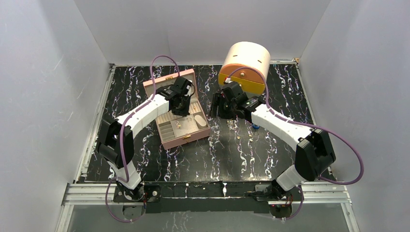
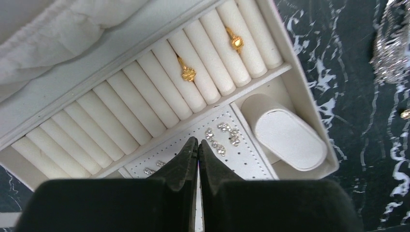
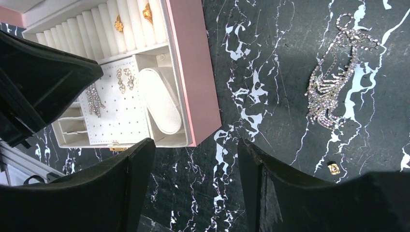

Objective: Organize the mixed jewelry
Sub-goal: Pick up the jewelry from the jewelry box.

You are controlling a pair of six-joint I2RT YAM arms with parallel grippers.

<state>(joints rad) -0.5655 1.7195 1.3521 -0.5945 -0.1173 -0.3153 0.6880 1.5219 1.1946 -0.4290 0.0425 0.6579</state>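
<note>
The pink jewelry box (image 1: 189, 137) lies open. Two gold rings (image 2: 188, 73) (image 2: 236, 42) sit in its white ring rolls, and crystal earrings (image 2: 223, 137) are pinned on the perforated panel. My left gripper (image 2: 198, 141) hangs just above that panel, shut, with nothing visible between its tips. My right gripper (image 3: 196, 145) is open over bare marble, right of the box wall (image 3: 193, 72). A silver crystal piece (image 3: 333, 82) and a tiny gold piece (image 3: 333, 167) lie on the table beyond its right finger.
A round cream container with an orange front (image 1: 246, 65) stands at the back. A small blue object (image 1: 255, 126) lies under the right forearm. A white oval cushion (image 2: 285, 135) fills the box's corner compartment. White walls enclose the black marble table (image 1: 232, 154).
</note>
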